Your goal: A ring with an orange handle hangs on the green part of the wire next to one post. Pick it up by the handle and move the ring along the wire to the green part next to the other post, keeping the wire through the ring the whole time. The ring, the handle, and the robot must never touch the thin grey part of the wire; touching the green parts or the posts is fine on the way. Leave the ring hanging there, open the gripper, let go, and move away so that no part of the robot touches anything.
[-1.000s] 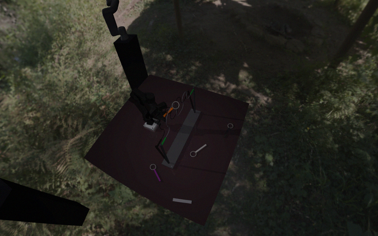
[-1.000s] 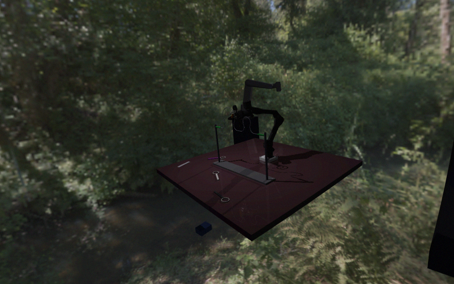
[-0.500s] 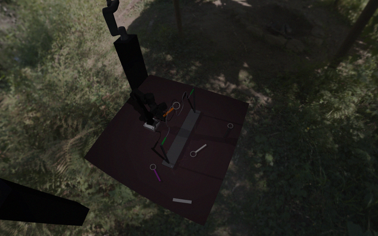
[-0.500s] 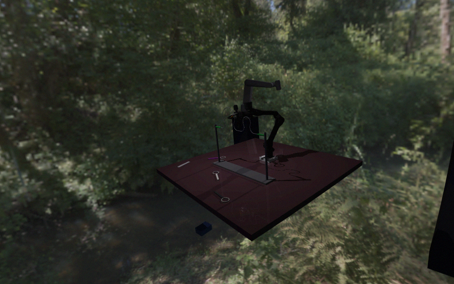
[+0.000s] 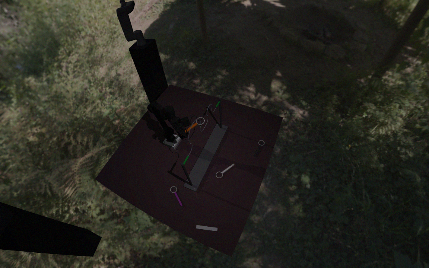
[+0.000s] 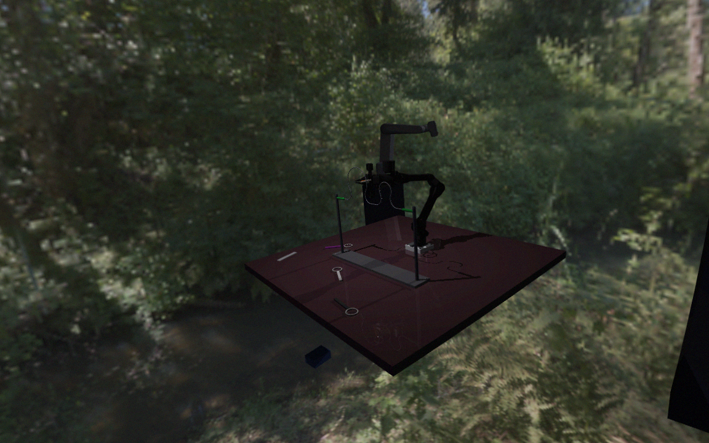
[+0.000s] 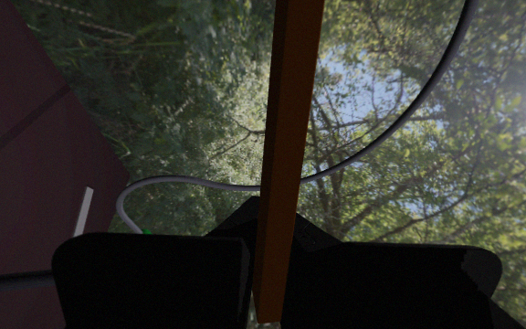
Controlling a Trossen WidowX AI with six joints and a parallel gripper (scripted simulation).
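My gripper (image 5: 186, 132) (image 7: 261, 205) is shut on the orange handle (image 5: 192, 127) (image 7: 290, 114) and holds it high above the table. The pale ring (image 5: 204, 120) is at the handle's far end; it is out of the wrist view. The thin grey wire (image 5: 191, 149) (image 7: 226, 186) passes behind the handle in the wrist view. Whether it runs through the ring or touches anything is too small to tell. One green part (image 5: 186, 160) (image 6: 340, 198) (image 7: 147, 232) is by one post (image 5: 186, 175) (image 6: 339, 226). The other green part (image 5: 218, 104) (image 6: 407, 210) is by the other post (image 5: 220, 114) (image 6: 415, 242).
The posts stand on a grey base (image 5: 209, 143) (image 6: 379, 267). On the table lie a purple-handled ring tool (image 5: 178, 198), a white-handled one (image 5: 228, 168), a dark-handled one (image 5: 257, 151) and a white bar (image 5: 206, 228) (image 6: 286, 256). A large dark arm stands behind the table.
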